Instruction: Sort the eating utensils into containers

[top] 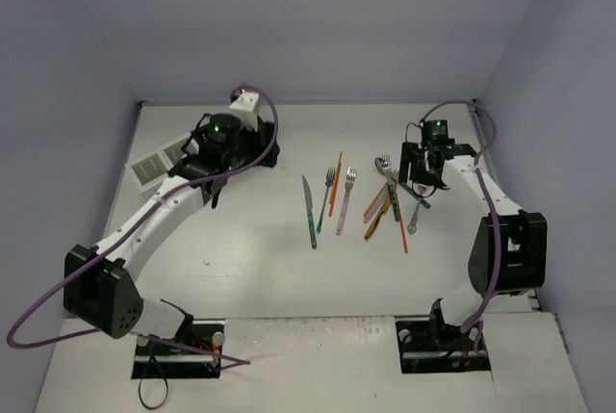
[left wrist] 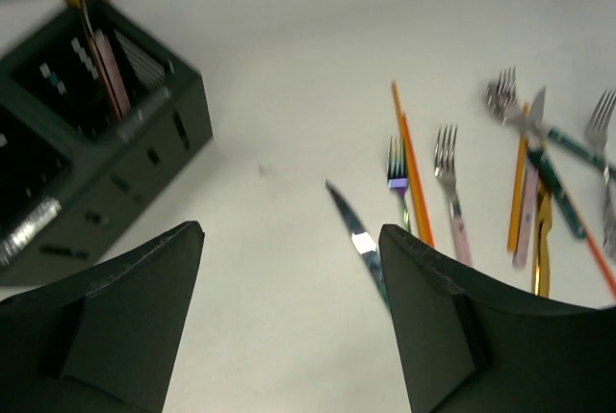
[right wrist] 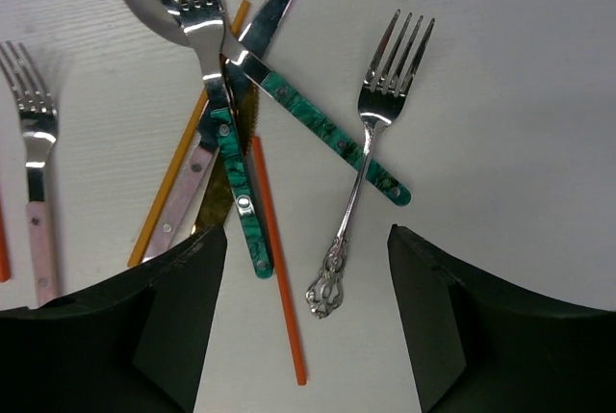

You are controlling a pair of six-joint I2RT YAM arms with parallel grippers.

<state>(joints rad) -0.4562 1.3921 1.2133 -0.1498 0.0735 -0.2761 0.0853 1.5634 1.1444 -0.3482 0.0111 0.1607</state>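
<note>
The white surface (top: 250,269) carries the black caddy (left wrist: 144,172), at upper left of the left wrist view with a few pieces standing in it, and the white caddy (top: 154,167) at far left of the top view. The left jaws hang spread and empty near the black caddy, well apart from the loose utensils (top: 342,203). The right jaws, spread and holding nothing, are nearer. The silver fork (right wrist: 358,192) lies between them, its long axis running up the frame with the tines tilted to upper right. It crosses the teal-handled spoon (right wrist: 327,129), and only the right wrist view shows that crossing; in the top view it is too small to read.
</note>
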